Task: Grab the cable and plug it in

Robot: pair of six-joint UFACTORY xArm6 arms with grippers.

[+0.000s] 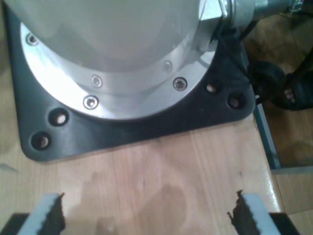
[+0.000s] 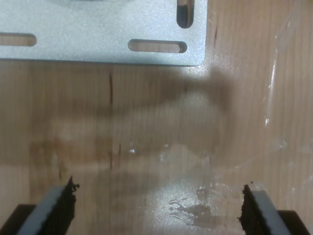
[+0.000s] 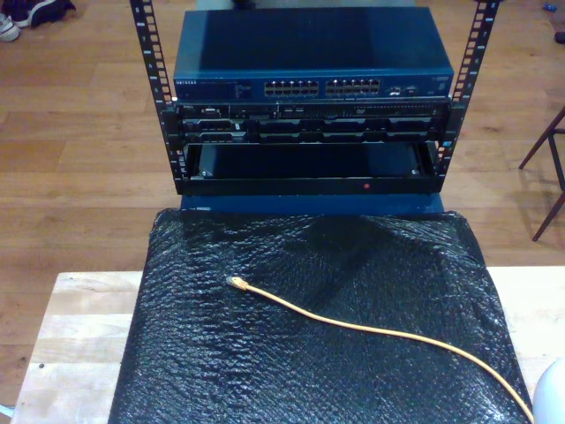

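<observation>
The orange-yellow cable lies loose across the black bubble-wrap mat, running from the exterior view's lower right to its plug near the mat's middle left. Beyond the mat stands a rack with a blue network switch showing rows of ports. My first gripper is open over bare wood, facing an arm's round metal base on a black plate. My second gripper is open over stained wood near a slotted metal bracket. Neither holds anything.
The rack's black perforated posts flank the switch, with darker units below it. A wooden table shows on both sides of the mat. A white rounded object sits at the exterior view's lower right. Chair legs stand at its right.
</observation>
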